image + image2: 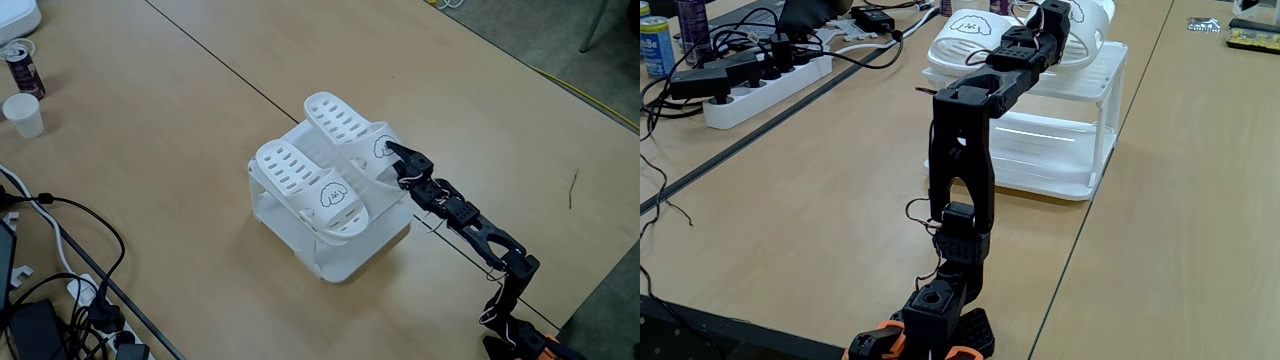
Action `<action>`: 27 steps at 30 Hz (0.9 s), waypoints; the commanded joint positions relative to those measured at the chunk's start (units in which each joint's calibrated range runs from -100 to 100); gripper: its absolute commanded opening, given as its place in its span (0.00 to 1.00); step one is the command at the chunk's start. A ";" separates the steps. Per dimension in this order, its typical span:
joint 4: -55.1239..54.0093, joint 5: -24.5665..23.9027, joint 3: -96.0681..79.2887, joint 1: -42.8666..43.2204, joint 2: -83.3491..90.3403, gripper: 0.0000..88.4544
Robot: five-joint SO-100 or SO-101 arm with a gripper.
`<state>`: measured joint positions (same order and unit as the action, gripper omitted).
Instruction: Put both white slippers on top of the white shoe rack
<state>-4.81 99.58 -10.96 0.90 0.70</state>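
Beneath the fingers, and spreading out beyond them on every side, lies the wooden table (180,130), the largest surface shown. Directly under the fingertips stands the white shoe rack (345,255), a boxy plastic frame with see-through sides; judged by its thin walls it is light and could slide if pushed sideways. On its flat top, side by side, rest both white slippers. The far slipper (300,180) lies one slipper's width away from the fingers and untouched. The near slipper (345,125) lies immediately at the fingertips, its strap with the puppy face just under them.

The black arm (960,150) reaches from its base to the rack, ending in the gripper (392,152), whose tips sit at the strap of the near slipper. Whether the fingers are parted or closed, and whether they pinch the strap or merely touch it, cannot be told from either fixed view.

Handling, as a judgement: the slippers look like moulded foam-plastic, light, fairly stiff in the sole, springy at the strap, smooth and somewhat slippery, not fragile. The arched strap offers the best hold, one finger beneath it and one above; the sole edge is a poorer, shallower purchase.
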 commanded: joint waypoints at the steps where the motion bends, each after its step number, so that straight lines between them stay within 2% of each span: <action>1: -0.20 0.42 6.04 0.09 1.11 0.01; 27: -0.37 0.42 2.44 1.65 0.18 0.01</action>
<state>-4.81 99.58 -10.96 2.62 -0.78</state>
